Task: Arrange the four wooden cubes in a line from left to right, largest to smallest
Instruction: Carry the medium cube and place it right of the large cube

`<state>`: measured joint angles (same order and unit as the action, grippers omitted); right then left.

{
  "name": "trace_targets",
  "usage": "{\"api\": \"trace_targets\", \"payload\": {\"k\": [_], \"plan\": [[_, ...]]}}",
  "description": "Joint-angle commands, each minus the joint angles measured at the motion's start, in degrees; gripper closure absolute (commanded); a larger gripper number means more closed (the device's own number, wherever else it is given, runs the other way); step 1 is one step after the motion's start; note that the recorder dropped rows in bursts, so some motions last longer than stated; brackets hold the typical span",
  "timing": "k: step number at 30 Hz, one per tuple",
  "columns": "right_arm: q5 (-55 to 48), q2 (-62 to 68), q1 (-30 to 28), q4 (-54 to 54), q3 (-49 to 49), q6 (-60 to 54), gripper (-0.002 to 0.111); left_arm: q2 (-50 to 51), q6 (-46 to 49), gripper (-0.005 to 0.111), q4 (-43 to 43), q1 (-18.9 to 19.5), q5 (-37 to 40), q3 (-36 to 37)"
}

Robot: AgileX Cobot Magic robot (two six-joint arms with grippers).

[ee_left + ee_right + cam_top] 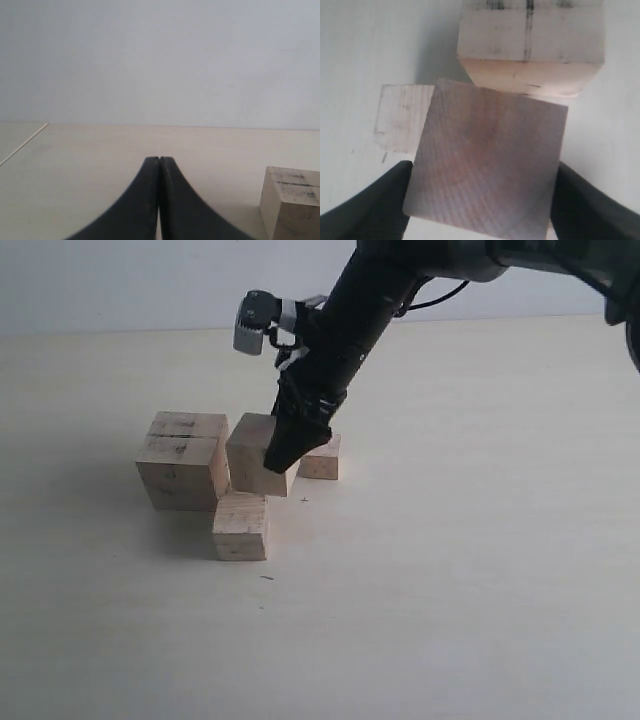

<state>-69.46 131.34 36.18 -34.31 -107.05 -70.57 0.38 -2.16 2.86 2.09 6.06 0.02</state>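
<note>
Largest cube (182, 460): dark smudges on top and front, flat on the table (450, 590), leftmost of the cluster in the exterior view.
Second cube (255, 452): just right of the largest, close against it and turned askew. The right claw (485, 200) is clamped on it, one finger on each side. Cannot tell whether it is clear of the table.
Third cube (241, 527): on the table in front of those two, nearer the camera.
Smallest cube (322, 458): at the right end, partly hidden behind the right claw.
Left claw (159, 167): fingers pressed together, holding nothing, high over the table, out of the exterior view.
</note>
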Motion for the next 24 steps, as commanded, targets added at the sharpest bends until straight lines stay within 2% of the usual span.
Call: {"api": "trace_targets", "payload": {"k": [1, 10, 16, 24], "plan": [[3.9, 2.4, 1.5, 1.6, -0.1, -3.1, 0.108, -0.4, 0.0, 0.104, -0.4, 0.1, -0.1, 0.0], [11.6, 3.7, 2.8, 0.9, -0.1, -8.8, 0.108, -0.4, 0.0, 0.104, -0.4, 0.1, -0.1, 0.0], [12.9, 4.2, 3.2, -2.8, -0.1, -16.4, 0.108, -0.4, 0.0, 0.104, -0.4, 0.1, -0.1, 0.0], [14.3, 6.7, 3.2, -4.1, -0.2, -20.6, 0.108, -0.4, 0.0, 0.104, -0.4, 0.1, -0.1, 0.0]]}}
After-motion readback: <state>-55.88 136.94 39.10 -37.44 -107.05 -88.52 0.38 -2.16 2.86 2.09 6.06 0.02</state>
